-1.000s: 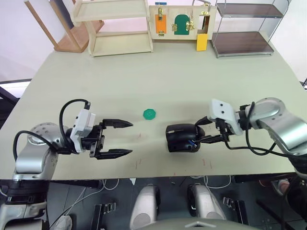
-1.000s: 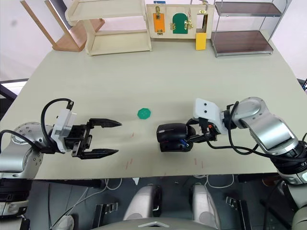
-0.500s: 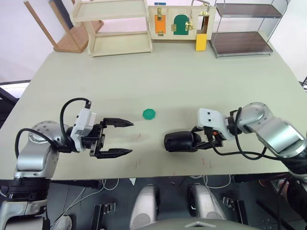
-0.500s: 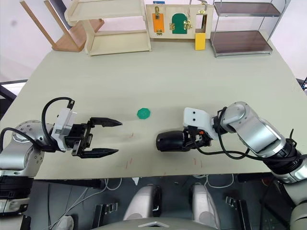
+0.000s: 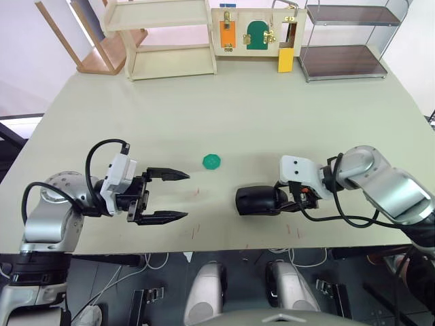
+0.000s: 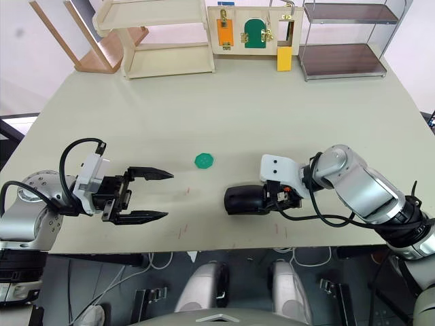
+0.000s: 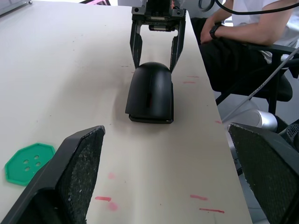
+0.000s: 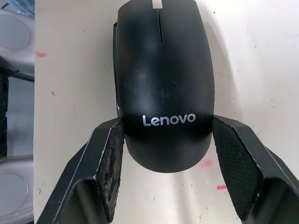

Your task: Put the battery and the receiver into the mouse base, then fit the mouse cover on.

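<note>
The mouse cover (image 8: pixel 163 84) lies on the table (image 5: pixel 238 102) near the front edge, on the robot's right. We see our right gripper (image 8: pixel 163 158) astride its rear end, one pad on each flank. The jaws are closed on the shell, and the right wrist view shows that the pads (image 8: pixel 112 163) touch it.

The cover appears to sit over the mouse base, a thin dark edge of which we glimpse along one side. We judge the step in hand to be seating the cover. To do it well, we should keep both pads level on the flanks, press evenly, and check that the shell lies flush all round before we let go (a skewed push could slide the whole mouse across the smooth table).

The cover is a glossy black curved shell with a pale word printed across its rear and a slim slot down its middle.

Our left gripper (image 5: pixel 170 197) hovers well apart over the robot's left of the table, its fingers spread wide and holding nothing. A green disc (image 5: pixel 212 161) rests between the two grippers.
</note>
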